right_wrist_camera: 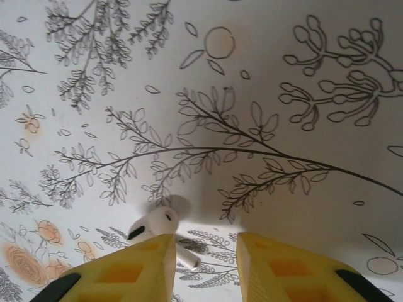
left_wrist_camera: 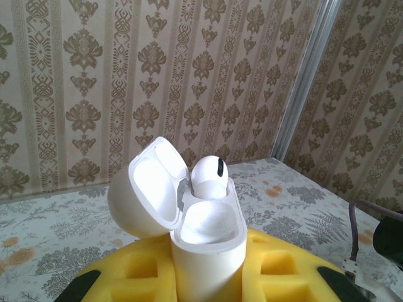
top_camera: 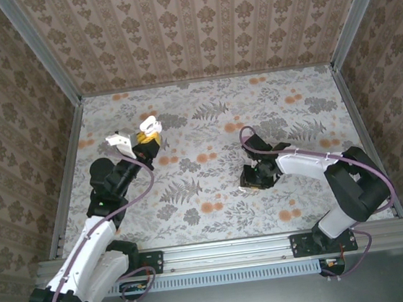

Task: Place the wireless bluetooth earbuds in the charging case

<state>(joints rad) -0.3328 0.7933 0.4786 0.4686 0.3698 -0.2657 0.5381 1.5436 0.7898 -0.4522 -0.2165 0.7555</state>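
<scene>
my right gripper (right_wrist_camera: 206, 255) is down at the table (right_wrist_camera: 264, 94), jaws apart with a narrow gap, nothing clamped yet; the loose earbud (right_wrist_camera: 157, 228) lies on its side on the print, head just ahead of one pad (right_wrist_camera: 135, 270), stem running back into the gap and off-centre toward that pad

handling, my read: near weightless, hard glossy plastic, rounded everywhere; a pinch on the bulb will likely squirt it out, and a nudge from a pad will skate it across the table; not fragile at this grip force, just slippery; the yellow pads look soft enough to help

where to hold: I'd centre first, then close across the head's flatter sides and leave the stem free, since the stem has to go down into the well; light squeeze

my left gripper (left_wrist_camera: 208, 280) is clamped low on the body of the charging case (left_wrist_camera: 208, 258), held upright off the table, lid (left_wrist_camera: 148, 189) hinged back; one seated earbud (left_wrist_camera: 208, 178) occupies the far well, the near well (left_wrist_camera: 211, 223) looks empty

top view: the case (top_camera: 149, 122) sits well apart from my right gripper (top_camera: 254, 178) — a carry is needed after the pick
</scene>
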